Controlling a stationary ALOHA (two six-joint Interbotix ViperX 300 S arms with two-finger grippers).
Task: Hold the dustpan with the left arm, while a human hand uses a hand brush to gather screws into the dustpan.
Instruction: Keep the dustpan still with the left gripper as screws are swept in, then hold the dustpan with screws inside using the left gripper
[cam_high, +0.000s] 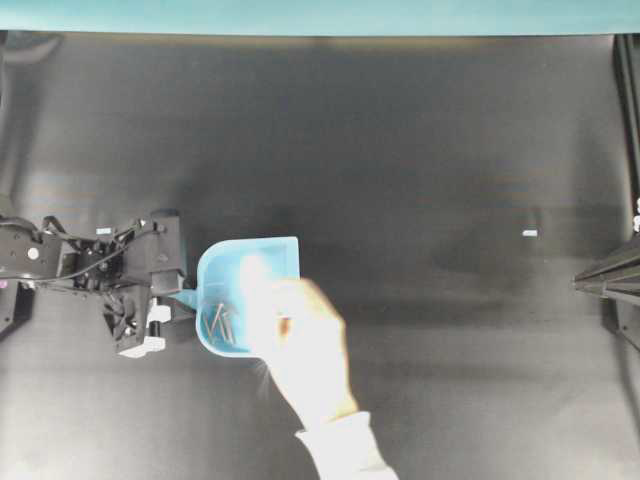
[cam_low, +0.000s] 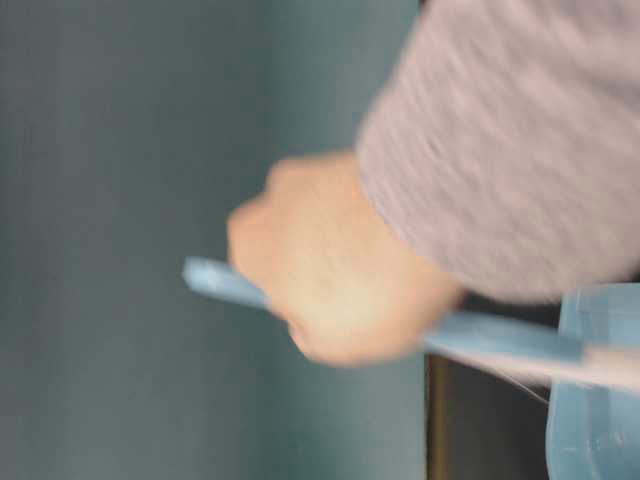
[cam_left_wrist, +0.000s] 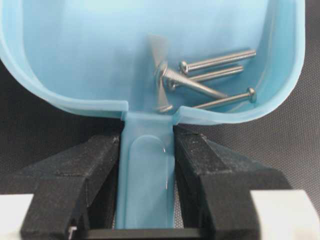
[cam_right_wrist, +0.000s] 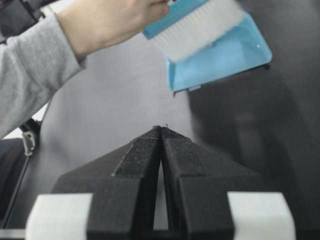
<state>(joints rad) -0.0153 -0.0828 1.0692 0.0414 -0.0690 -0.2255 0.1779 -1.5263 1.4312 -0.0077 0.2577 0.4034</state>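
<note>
Currently the dustpan (cam_high: 250, 290) lies flat on the table (cam_high: 420, 150) with about five screws (cam_left_wrist: 212, 80) already inside; none show outside it, so gathering looks nearly complete. My left end effector (cam_left_wrist: 147, 165) pinches its handle level. The human hand (cam_high: 300, 345) holds the hand brush (cam_right_wrist: 192, 20) over the tray. My right end effector (cam_right_wrist: 161, 132) rests pressed together, well apart.
</note>
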